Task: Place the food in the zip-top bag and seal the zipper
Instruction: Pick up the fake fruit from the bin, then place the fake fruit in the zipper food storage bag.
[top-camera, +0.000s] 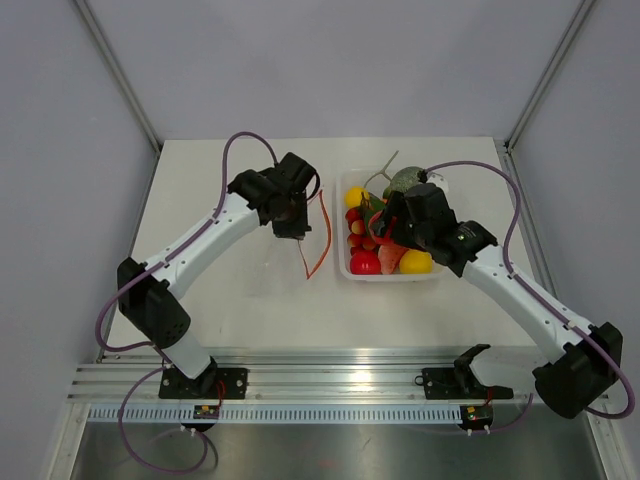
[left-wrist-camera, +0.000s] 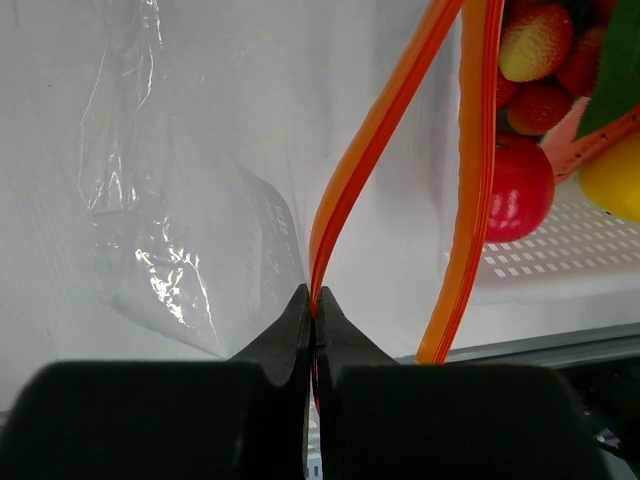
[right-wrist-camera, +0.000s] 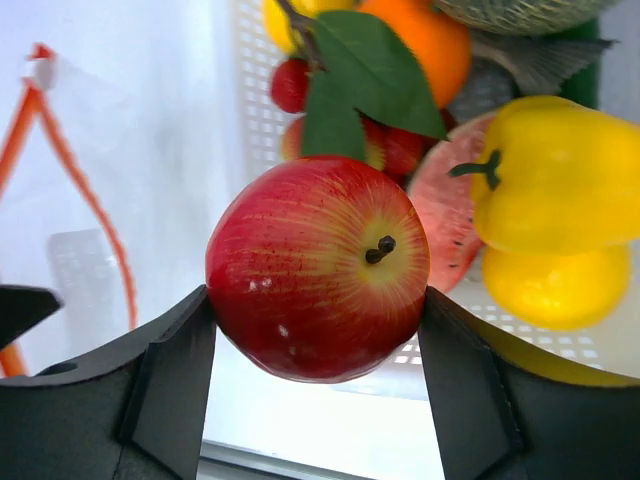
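My right gripper (right-wrist-camera: 315, 305) is shut on a red apple (right-wrist-camera: 318, 265), one finger on each side of it, over the left part of the white tray (top-camera: 346, 272). More food lies in the tray: a yellow pepper (right-wrist-camera: 560, 175), a lemon (right-wrist-camera: 555, 285), an orange (right-wrist-camera: 430, 35) and strawberries (left-wrist-camera: 535, 40). The clear zip-top bag (left-wrist-camera: 200, 200) lies left of the tray, its mouth gaping. My left gripper (left-wrist-camera: 315, 300) is shut on one side of the orange zipper (left-wrist-camera: 360, 160) and holds it up; the other side (left-wrist-camera: 470, 200) curves away toward the tray.
The tray stands at the back right of the table, close to the bag's mouth. A green melon-like piece (top-camera: 405, 180) sits at the tray's far end. The metal rail (top-camera: 330, 380) runs along the near edge by the arm bases.
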